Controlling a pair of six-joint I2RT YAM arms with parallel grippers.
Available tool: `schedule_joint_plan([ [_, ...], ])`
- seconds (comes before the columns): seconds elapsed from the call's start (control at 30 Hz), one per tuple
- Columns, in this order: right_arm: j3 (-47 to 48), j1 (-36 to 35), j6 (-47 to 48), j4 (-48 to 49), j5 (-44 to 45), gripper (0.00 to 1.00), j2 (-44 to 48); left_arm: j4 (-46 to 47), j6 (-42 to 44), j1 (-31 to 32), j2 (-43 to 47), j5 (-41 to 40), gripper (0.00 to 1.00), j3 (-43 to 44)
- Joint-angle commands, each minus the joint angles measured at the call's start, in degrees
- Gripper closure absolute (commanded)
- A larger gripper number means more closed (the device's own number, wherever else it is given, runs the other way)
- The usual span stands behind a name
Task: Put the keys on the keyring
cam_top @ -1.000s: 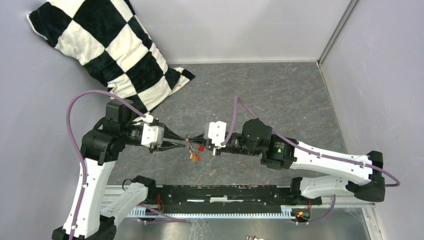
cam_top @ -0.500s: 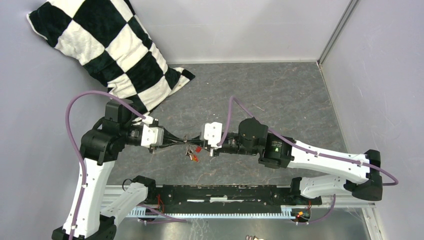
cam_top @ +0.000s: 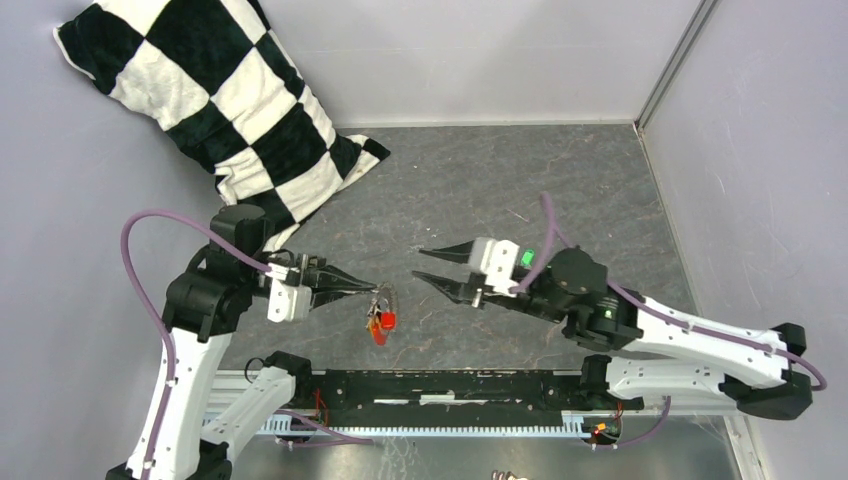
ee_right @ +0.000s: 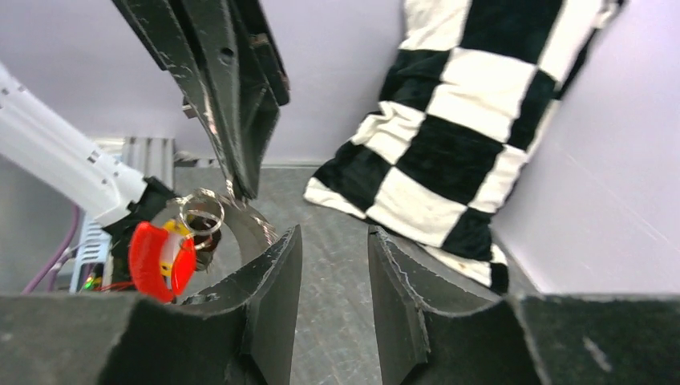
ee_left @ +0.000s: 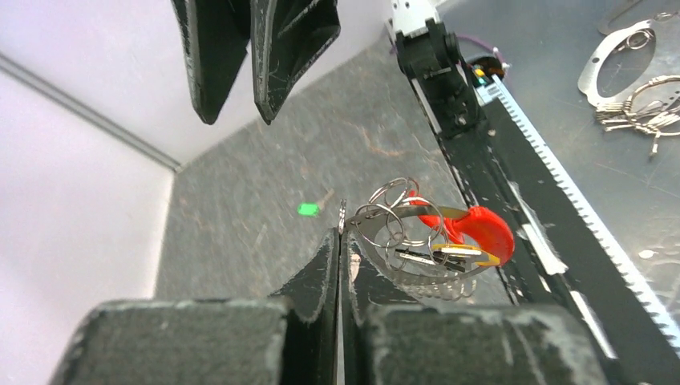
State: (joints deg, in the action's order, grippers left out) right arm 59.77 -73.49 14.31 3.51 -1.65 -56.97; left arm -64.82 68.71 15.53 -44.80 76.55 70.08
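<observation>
My left gripper (cam_top: 368,290) is shut on the rim of the keyring (cam_top: 384,297), a silver wire loop held above the floor. In the left wrist view the shut left gripper (ee_left: 340,237) pinches the edge of the keyring (ee_left: 377,230). Small rings, a red piece (ee_left: 486,228) and a yellow-headed key (ee_left: 467,253) hang from it. My right gripper (cam_top: 428,267) stands open to the right of the ring, apart from it and holding nothing. The right wrist view shows the right gripper (ee_right: 333,250) with a gap between its fingers and the keyring (ee_right: 202,213) ahead on the left. A small green spot (ee_left: 307,209) lies on the floor; I cannot tell what it is.
A black-and-white checked pillow (cam_top: 215,95) leans in the back left corner. Pale walls close the back and both sides. A black rail (cam_top: 450,390) runs along the near edge. Beyond the rail, spare metal rings (ee_left: 641,100) lie on a metal surface.
The right gripper opened, let go of the ring and drew back to the right. The left gripper closed on the keyring and now holds it alone.
</observation>
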Motion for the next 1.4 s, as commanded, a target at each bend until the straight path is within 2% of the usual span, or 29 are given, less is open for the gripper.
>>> schedule_joint_plan([
  [0.0,-6.1,0.1,-0.1,6.6,10.0,0.58,4.2,12.5,2.1,0.2,-1.5,11.2,0.98,0.8],
  [0.23,-10.2,0.2,-0.1,12.0,14.4,0.61,5.7,18.8,-0.6,0.5,-3.4,16.2,0.98,4.0],
  [0.4,-10.3,1.0,-0.7,11.1,16.9,0.61,5.6,20.1,-2.1,0.7,-3.0,16.7,0.98,3.2],
  [0.57,-9.2,3.3,-3.5,9.0,18.1,0.57,4.0,20.9,-3.5,0.7,-1.7,15.8,0.98,2.0],
  [0.67,-8.2,7.0,-6.9,6.3,18.4,0.47,2.2,20.8,-6.7,0.7,-1.4,13.7,0.98,1.5],
  [0.8,-9.4,17.3,-13.9,1.5,16.8,0.37,-1.2,21.1,-17.4,0.7,-2.4,5.3,0.98,-1.4],
  [0.9,-12.3,26.3,-19.3,-1.3,17.1,0.32,-4.1,18.8,-18.4,0.7,-2.0,-1.2,0.98,-5.2],
  [1.1,-23.0,38.7,-26.4,-1.7,20.7,0.29,-9.3,18.6,-22.2,0.7,-0.8,-4.8,0.98,-11.1],
  [1.27,-27.1,41.0,-25.4,0.5,19.9,0.31,-14.4,10.3,-16.2,0.7,-3.0,-6.3,0.98,-11.2],
  [1.37,-27.8,40.9,-24.0,1.0,19.4,0.34,-16.5,8.6,-15.8,0.7,-3.0,-7.1,0.98,-11.7],
])
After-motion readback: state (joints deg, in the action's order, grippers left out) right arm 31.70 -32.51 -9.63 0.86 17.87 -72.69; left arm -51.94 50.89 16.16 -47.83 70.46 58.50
